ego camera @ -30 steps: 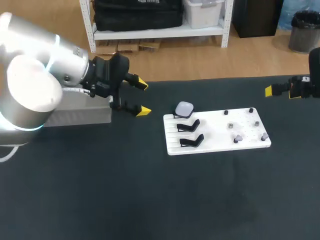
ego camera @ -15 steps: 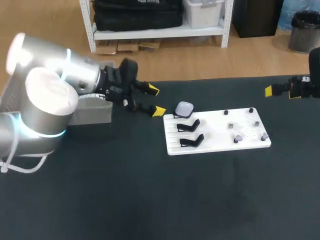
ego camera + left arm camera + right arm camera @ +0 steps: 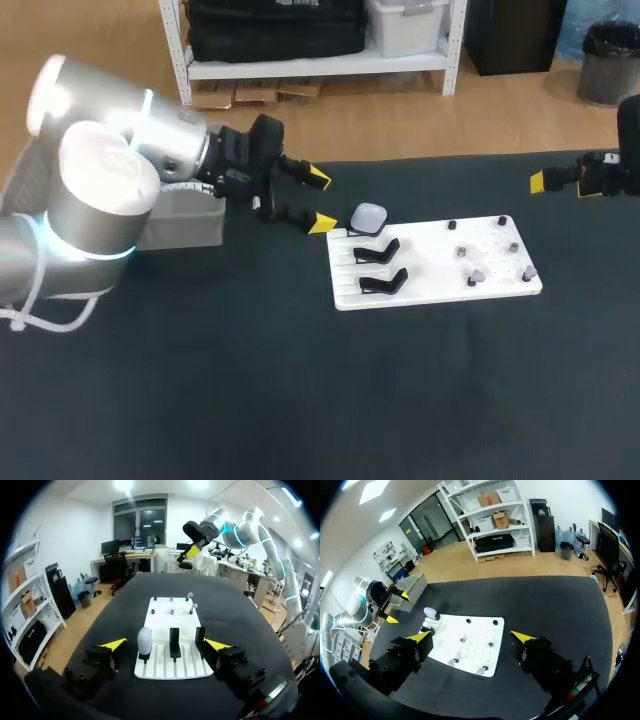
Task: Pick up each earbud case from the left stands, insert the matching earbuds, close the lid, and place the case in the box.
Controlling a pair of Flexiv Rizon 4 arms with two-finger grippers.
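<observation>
Swinging rightward, the left end effector point(image 3: 320, 201) has closed most of the gap to the white board point(image 3: 440, 262) and now sits just beside it, fingers spread wide, holding nothing. The pale earbud case point(image 3: 369, 217) rests on a stand point(image 3: 144, 656) at the board's left end, just ahead of those fingers; the right end effector point(image 3: 471, 636) hangs open, well apart.

Matt black table point(image 3: 250, 400), smooth white board point(image 3: 425, 262), glossy case point(image 3: 369, 216)

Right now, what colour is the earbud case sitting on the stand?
The earbud case is pale lavender-white; the left wrist view shows it best.
</observation>
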